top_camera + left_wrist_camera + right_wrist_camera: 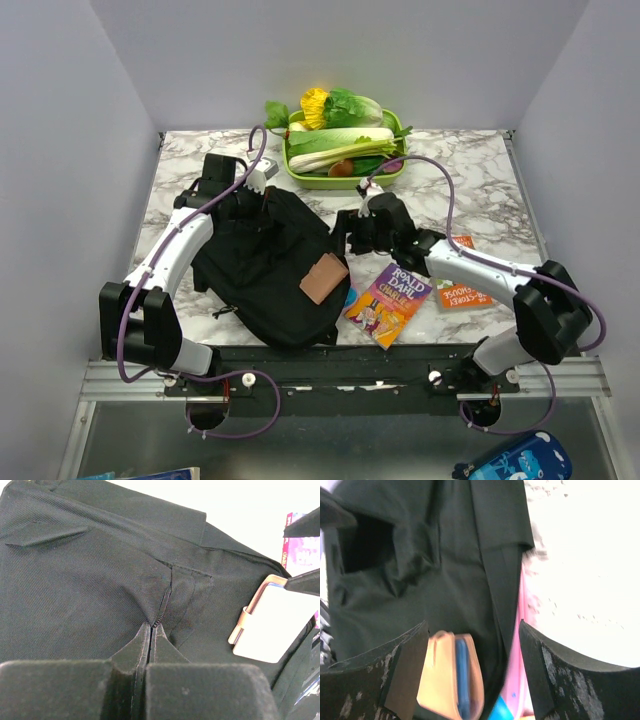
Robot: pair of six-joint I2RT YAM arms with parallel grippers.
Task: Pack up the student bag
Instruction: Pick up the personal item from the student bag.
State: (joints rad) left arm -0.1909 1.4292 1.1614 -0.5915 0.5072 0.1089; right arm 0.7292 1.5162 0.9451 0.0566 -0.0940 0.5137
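Purple paperback (388, 297) lettered ROALD DAHL, beside soft black student bag (265, 265), left gripper (151, 626) pinched together on its zip (163, 602), right gripper (472, 630) fingers spread apart

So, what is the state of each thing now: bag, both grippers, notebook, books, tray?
student bag: partly held up, fabric pinched beside a zip.
left gripper: shut on the student bag.
right gripper: open, holding nothing.
tan notebook: closed, resting on the bag's right side.
Roald Dahl book: closed, face up, beside the bag.
orange book: closed, flat, partly hidden.
green tray: filled with vegetables.
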